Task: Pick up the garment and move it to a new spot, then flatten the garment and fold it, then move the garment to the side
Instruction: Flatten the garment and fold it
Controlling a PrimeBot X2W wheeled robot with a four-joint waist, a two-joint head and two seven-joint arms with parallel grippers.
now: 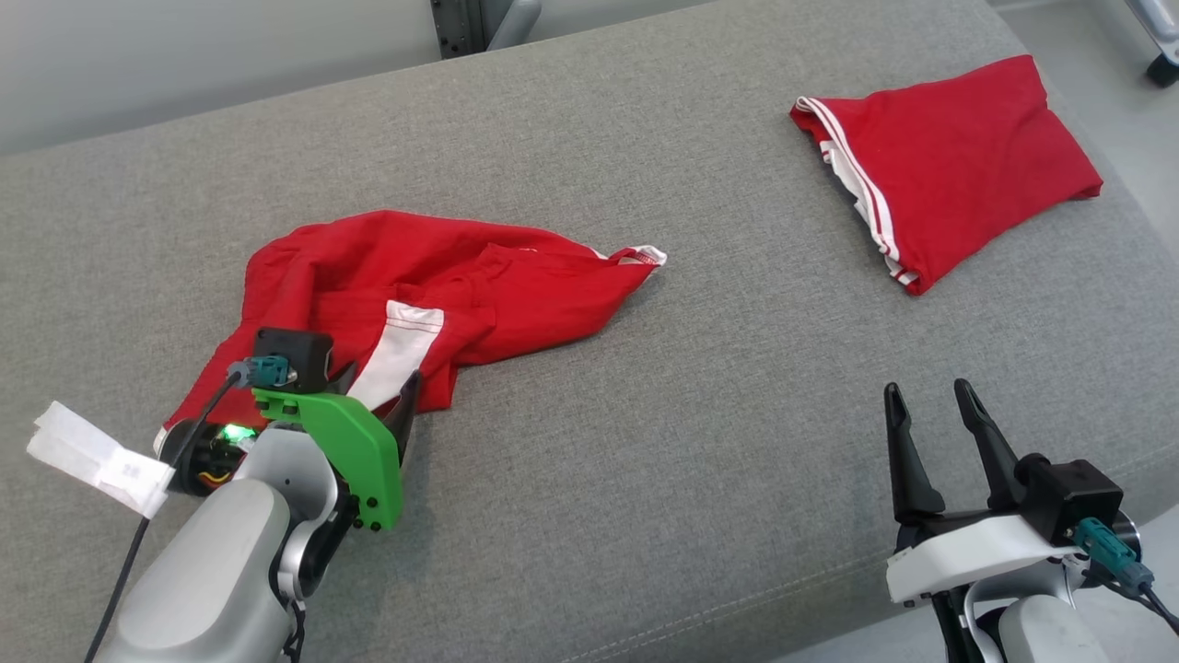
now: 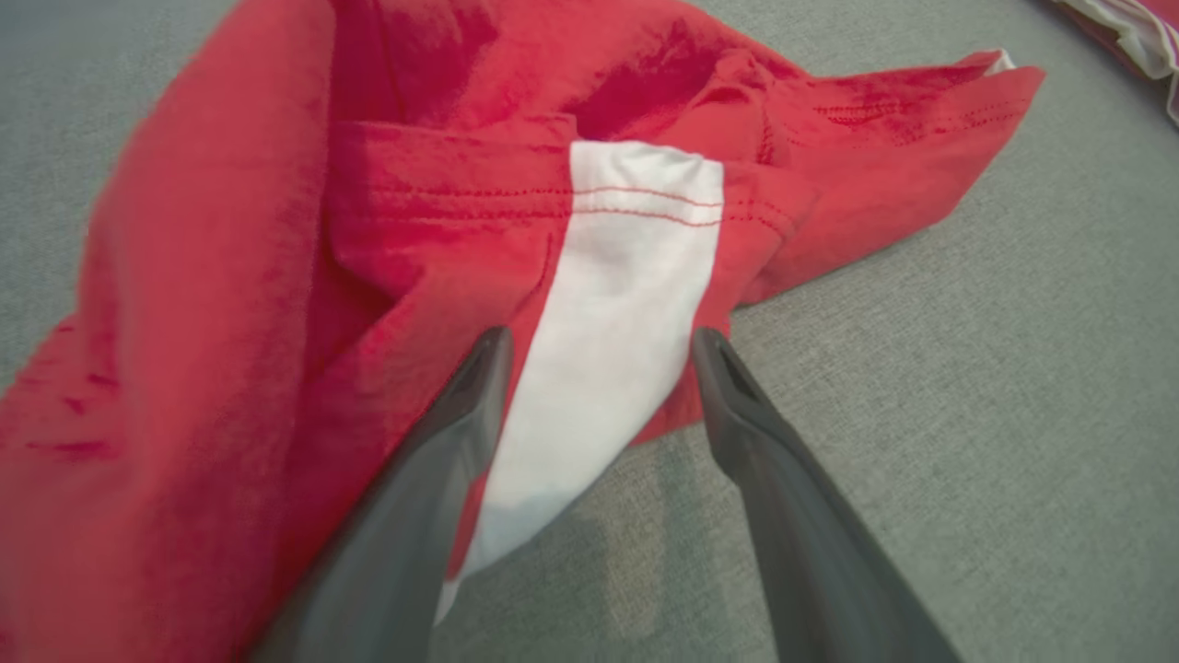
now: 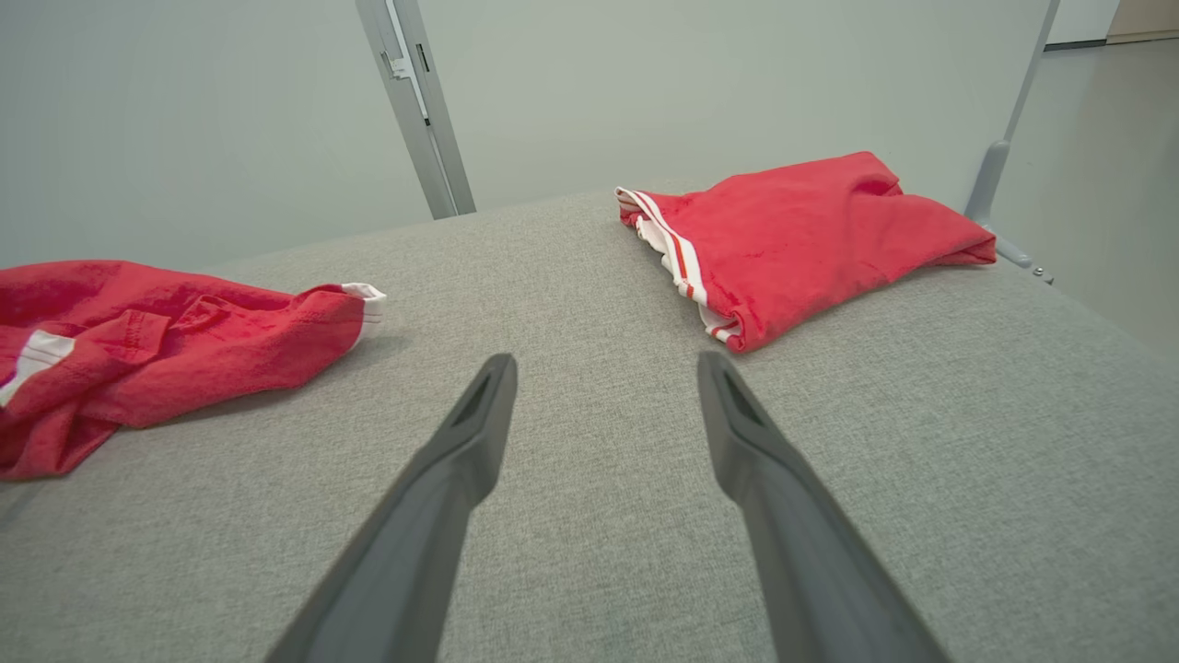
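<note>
A crumpled red garment with a white stripe lies on the grey surface at the left. My left gripper is open and starting to close at the garment's near edge, its two dark fingers straddling the white stripe. The same garment shows at the left of the right wrist view. My right gripper is open over bare grey fabric at the lower right, holding nothing, well apart from both garments.
A second red garment, folded, with white stripes along one edge, lies at the far right near the surface's edge; it is the folded garment ahead of the right gripper. The grey cushioned surface has a front edge near the right arm.
</note>
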